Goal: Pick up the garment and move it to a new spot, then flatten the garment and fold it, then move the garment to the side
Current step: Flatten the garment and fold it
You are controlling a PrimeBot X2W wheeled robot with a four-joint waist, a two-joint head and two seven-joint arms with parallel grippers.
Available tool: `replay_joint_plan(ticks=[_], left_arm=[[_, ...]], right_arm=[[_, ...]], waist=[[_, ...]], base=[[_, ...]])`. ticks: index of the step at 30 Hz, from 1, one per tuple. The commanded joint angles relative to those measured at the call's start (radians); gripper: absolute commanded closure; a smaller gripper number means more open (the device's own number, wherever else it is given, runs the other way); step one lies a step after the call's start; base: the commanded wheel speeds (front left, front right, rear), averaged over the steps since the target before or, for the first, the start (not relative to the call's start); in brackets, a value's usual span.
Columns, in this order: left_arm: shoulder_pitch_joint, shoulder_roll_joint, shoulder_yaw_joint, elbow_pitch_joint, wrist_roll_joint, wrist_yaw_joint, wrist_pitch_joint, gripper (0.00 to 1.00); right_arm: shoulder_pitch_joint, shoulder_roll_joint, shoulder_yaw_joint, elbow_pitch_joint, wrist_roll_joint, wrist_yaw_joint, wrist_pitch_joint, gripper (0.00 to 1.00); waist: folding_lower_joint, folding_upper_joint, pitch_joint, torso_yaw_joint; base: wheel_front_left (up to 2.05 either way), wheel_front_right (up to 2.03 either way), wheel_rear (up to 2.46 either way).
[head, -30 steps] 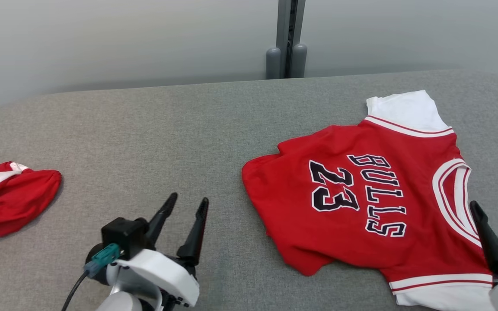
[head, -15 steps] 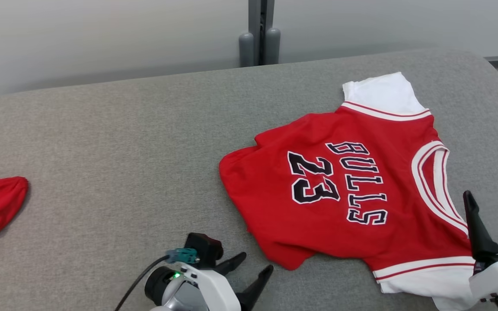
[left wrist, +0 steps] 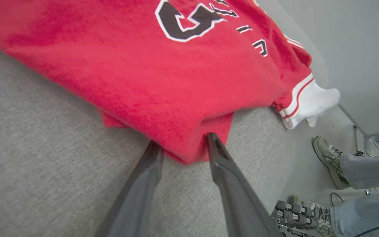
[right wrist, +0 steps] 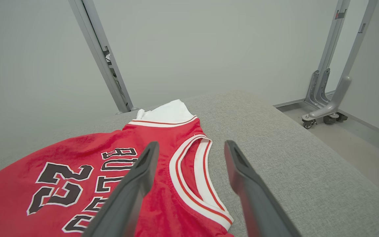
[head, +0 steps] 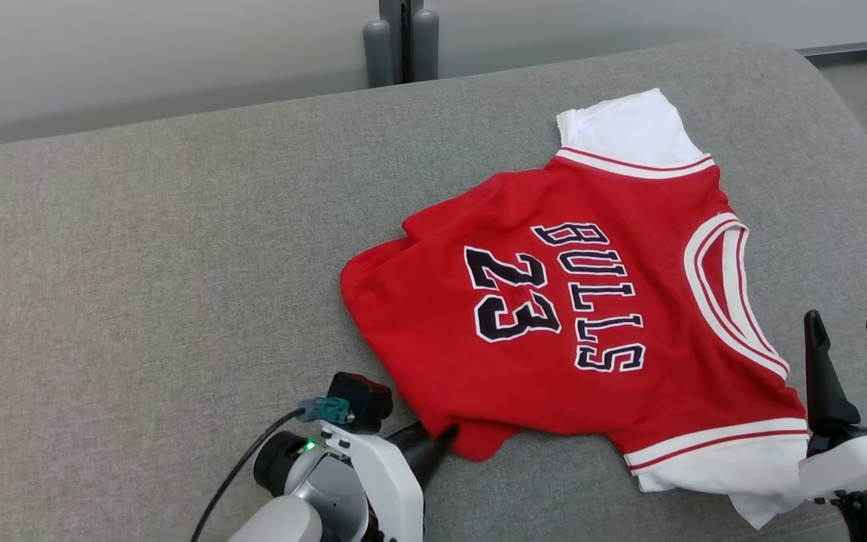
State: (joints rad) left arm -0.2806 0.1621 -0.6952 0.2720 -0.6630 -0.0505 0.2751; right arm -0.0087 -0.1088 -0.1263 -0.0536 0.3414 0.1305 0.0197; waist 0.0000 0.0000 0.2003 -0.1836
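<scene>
Pinching the jersey (head: 554, 301) corner: judge it best to feed more cloth between the fingers before shutting and to catch both layers, or the hem may slip on the lift. Jersey lies mostly flat, number up, right of centre on the desk (head: 177, 263). Left end effector (left wrist: 183, 141) is part-open, tips straddling the near hem corner and touching it, nothing pinched yet. Right end effector (head: 843, 320) is wide open and empty, by the neckline.

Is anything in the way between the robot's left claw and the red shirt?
No, nothing visible. The left gripper has its fingers on either side of the red jersey's near corner.
</scene>
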Motion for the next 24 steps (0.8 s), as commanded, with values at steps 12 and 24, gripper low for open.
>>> replay_joint_plan(ticks=[12, 24], left_arm=[[-0.012, 0.125, 0.108, -0.187, -0.051, 0.059, 0.062, 1.0], [0.073, 0.306, 0.2, -0.37, -0.085, 0.144, 0.185, 1.0]], right_arm=[[0.003, -0.006, -0.003, 0.028, -0.003, 0.001, -0.005, 0.0], [0.02, -0.019, 0.006, 0.03, 0.01, 0.001, 0.035, 0.0]], waist=[[0.0, 0.0, -0.013, 0.035], [0.0, 0.0, -0.055, 0.094]], base=[[0.0, 0.0, 0.0], [0.0, 0.0, 0.0]])
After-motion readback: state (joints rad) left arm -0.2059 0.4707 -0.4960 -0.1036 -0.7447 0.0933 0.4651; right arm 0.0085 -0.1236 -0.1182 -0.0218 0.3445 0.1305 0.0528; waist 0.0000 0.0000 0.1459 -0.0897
